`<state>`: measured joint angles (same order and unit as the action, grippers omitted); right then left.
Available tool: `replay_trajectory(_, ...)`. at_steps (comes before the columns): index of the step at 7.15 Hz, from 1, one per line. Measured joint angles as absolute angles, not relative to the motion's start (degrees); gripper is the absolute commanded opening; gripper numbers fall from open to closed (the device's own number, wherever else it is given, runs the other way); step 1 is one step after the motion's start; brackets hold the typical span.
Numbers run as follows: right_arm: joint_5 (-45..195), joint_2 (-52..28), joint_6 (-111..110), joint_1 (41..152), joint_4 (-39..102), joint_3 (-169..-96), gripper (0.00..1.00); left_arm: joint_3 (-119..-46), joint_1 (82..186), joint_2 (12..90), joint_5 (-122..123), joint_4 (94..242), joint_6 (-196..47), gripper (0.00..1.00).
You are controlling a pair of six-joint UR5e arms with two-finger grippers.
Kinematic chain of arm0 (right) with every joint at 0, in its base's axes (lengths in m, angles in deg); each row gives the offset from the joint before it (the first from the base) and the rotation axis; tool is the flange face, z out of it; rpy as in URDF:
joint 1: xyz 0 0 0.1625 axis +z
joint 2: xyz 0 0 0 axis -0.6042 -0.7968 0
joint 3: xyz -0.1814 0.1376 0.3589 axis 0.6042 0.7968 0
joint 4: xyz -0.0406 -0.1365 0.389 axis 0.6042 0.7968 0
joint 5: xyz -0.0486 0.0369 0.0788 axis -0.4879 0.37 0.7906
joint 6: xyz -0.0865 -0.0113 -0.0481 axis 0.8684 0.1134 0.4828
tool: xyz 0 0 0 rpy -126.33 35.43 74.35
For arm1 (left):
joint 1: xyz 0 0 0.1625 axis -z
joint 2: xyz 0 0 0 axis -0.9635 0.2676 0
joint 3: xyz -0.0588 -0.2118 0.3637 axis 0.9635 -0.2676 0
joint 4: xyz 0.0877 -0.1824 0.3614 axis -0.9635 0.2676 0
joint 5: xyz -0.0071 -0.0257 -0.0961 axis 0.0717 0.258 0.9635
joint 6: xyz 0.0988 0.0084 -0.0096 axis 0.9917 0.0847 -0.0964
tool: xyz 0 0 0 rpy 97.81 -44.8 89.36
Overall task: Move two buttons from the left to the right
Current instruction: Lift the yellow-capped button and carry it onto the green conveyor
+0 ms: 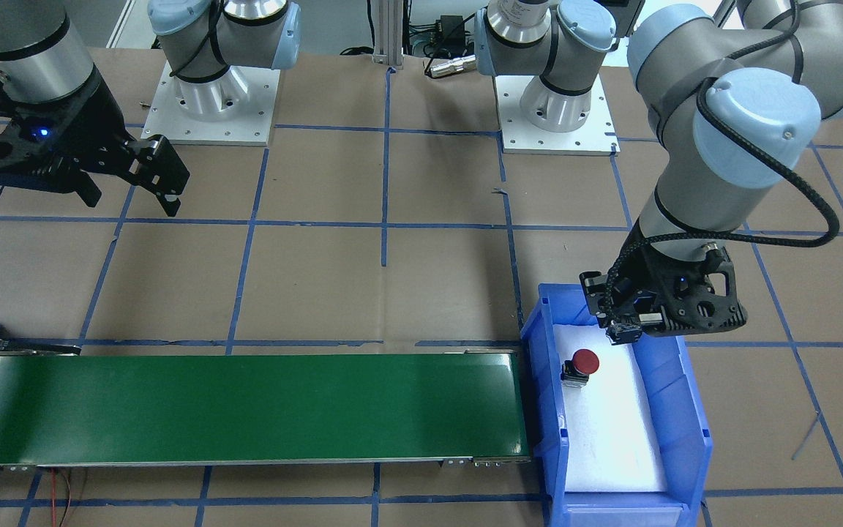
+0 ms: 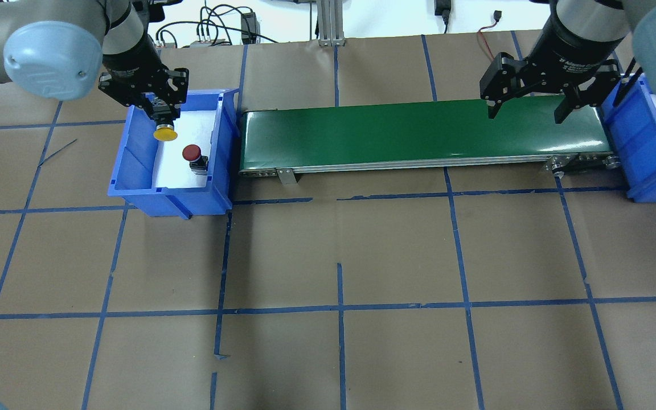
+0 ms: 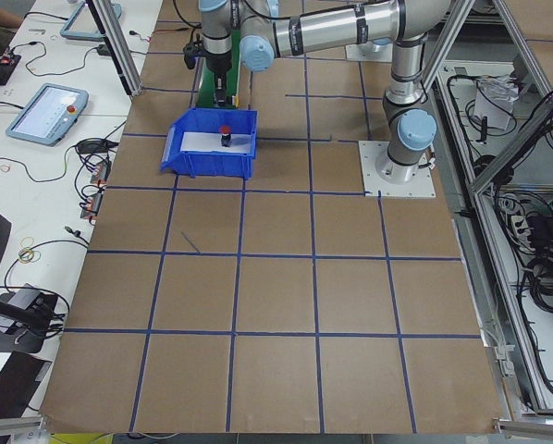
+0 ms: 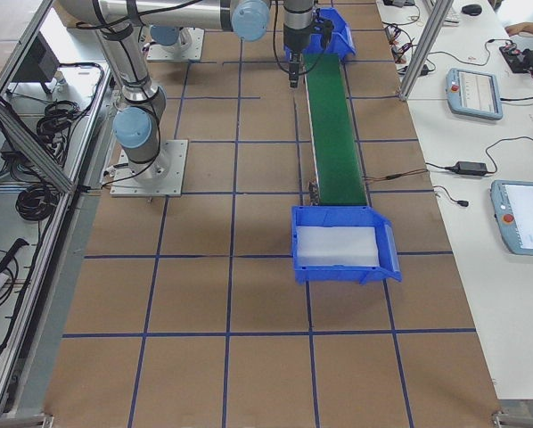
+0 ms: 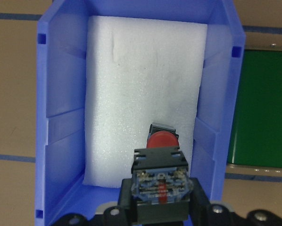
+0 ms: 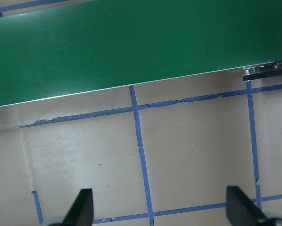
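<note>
While your left gripper [image 2: 161, 114] clamps the yellow button [image 2: 165, 134] by its block above the blue bin [image 2: 168, 199], the red button [image 2: 192, 154] rests inside it: likely light, rigid, slick-capped, so grip its block. Right gripper [image 2: 524, 111] gapes, far from that bin.

Conveyor [image 2: 419, 131] runs left to right across far part of table, between two bins. Left bin [image 2: 134, 165] just beside its left end, right bin [image 2: 641, 154] at right end. Foam pad [image 2: 191, 122] lines left bin. Loose button [image 2: 193, 154] on pad, near conveyor-side wall. Gripped button [image 2: 165, 134] in left gripper [image 2: 163, 117] over same bin, apparently clear of pad. Right gripper [image 2: 524, 114] hangs near conveyor's right end.
</note>
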<state>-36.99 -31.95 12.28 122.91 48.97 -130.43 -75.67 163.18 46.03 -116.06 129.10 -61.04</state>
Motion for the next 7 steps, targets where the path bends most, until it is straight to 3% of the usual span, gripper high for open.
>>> replay_trajectory(4, -37.57, -31.93, 12.79, 122.84, 48.88, -130.52, 1.00, -73.73, 172.77, 48.04, -115.81, 128.76, -70.48, 0.00)
replay_trajectory(7, -37.30, -31.68, 13.57, 122.73, 49.53, -130.26, 1.00, -73.70, 175.09, 54.88, -113.65, 121.17, -71.92, 0.00)
